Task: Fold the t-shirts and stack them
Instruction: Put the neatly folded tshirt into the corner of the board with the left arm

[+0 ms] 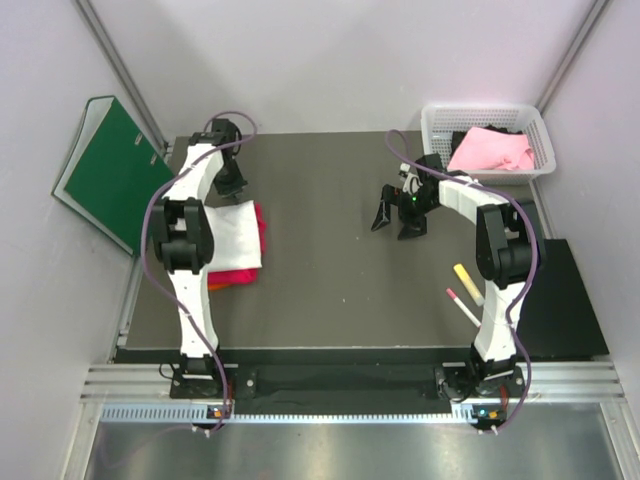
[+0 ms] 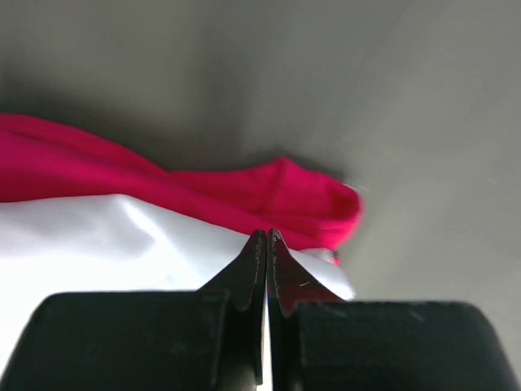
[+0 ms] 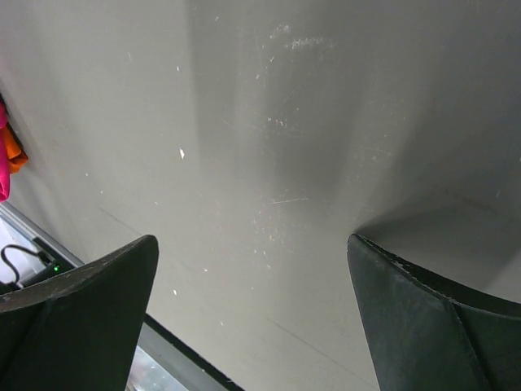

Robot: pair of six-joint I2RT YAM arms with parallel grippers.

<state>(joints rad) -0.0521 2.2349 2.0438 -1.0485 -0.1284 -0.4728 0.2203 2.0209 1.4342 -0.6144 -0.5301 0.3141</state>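
Top external view: we see the white t-shirt [image 1: 230, 235] stacked on the crimson t-shirt [image 1: 262, 228], left gripper [image 1: 233, 182] pinched closed above them, right gripper [image 1: 398, 222] spread wide, likely for the pink t-shirt [image 1: 490, 152] in the basket [image 1: 432, 135].

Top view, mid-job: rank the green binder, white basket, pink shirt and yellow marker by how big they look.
1. green binder and white basket: about alike, too close to rank.
2. pink shirt, lying in the basket.
3. yellow marker, clearly smallest.
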